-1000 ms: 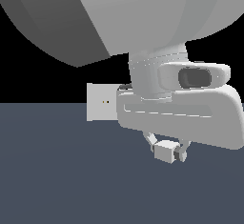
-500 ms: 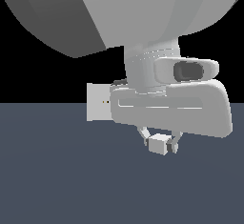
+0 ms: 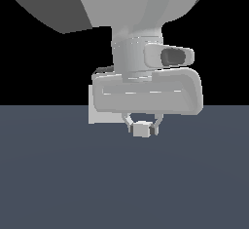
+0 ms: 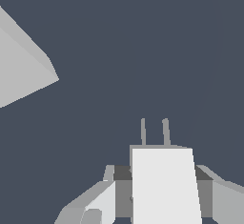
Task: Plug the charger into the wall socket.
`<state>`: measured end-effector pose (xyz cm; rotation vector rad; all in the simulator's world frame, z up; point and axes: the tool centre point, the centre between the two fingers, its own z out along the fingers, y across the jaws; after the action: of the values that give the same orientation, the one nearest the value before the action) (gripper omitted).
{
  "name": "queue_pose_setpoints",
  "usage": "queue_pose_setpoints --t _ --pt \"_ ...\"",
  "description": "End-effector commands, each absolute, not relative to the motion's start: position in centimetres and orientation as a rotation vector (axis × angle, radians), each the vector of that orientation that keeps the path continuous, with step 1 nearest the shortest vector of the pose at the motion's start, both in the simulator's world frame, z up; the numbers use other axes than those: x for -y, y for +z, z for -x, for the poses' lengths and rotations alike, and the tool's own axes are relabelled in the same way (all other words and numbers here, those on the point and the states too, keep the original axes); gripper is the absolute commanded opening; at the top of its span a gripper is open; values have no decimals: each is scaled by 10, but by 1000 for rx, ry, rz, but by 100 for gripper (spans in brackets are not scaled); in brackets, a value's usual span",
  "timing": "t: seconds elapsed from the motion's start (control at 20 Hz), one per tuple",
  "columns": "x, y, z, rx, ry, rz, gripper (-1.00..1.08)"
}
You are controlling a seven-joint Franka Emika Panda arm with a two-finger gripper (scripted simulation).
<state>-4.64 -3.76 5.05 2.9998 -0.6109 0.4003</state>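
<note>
Two thin prongs (image 4: 154, 131) jut from the front of the charger (image 3: 142, 129), a small white cube that the tool (image 3: 142, 124) clenches between its fingers, both fingers (image 4: 90, 204) showing pressed against the cube's flanks in the wrist view. The cube hangs above the dark table (image 3: 58, 184), clear of its surface. The wall socket (image 3: 91, 112) stands upright to the exterior view's left of the charger and farther back, mostly hidden behind the arm's broad grey hand, so only a pale sliver of the panel shows and its two holes cannot be seen. In the wrist view one corner of the panel (image 4: 21, 66) sits well off to the side of the line along which the prongs point, not ahead of them. By this reading, the charger must yet be brought round until its prongs face the panel squarely before any push inward.
</note>
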Motion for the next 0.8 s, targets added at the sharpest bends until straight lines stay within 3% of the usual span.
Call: queue_pose_setpoints --t 0.0,0.75 --pt "26 60 41 479 407 -3033 -100" --pt "-30 96 36 -93 414 -3119 -100"
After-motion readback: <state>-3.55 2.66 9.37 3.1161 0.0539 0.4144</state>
